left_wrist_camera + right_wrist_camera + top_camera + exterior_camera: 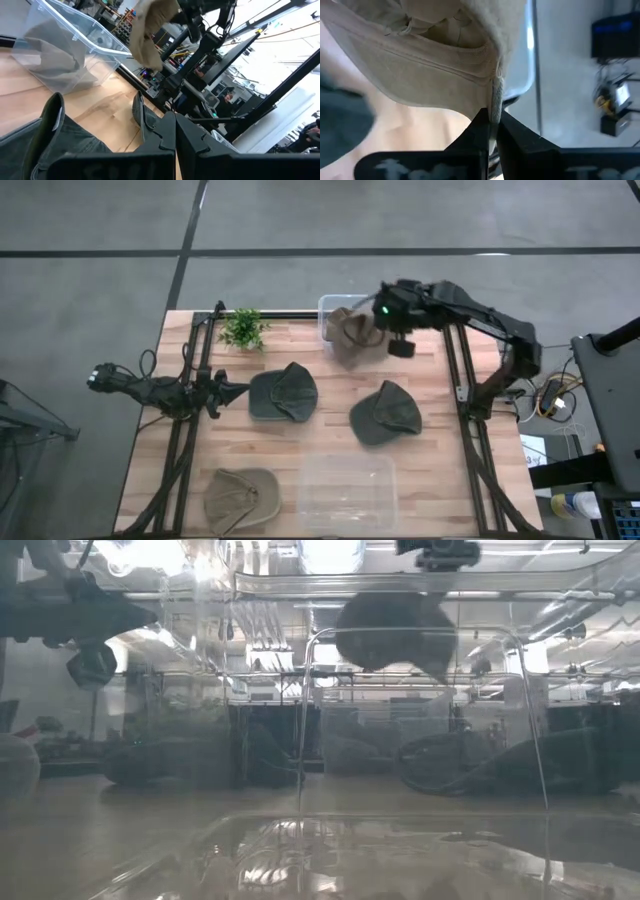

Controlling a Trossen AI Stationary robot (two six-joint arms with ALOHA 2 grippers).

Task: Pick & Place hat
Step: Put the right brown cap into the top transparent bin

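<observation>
Over the far clear bin [326,308], right pincer [372,323] clamps a seemingly tan hat [350,338].

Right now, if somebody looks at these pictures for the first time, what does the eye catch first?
First, the tan hat hanging in the air from the shut right gripper, above the clear bin at the table's far edge. Then two dark green hats lying mid-table, with the shut left gripper waiting beside one.

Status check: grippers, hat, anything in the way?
Right gripper shut on tan hat, hanging over far clear bin. Left gripper shut, idle, table's left. Nothing blocking.
</observation>
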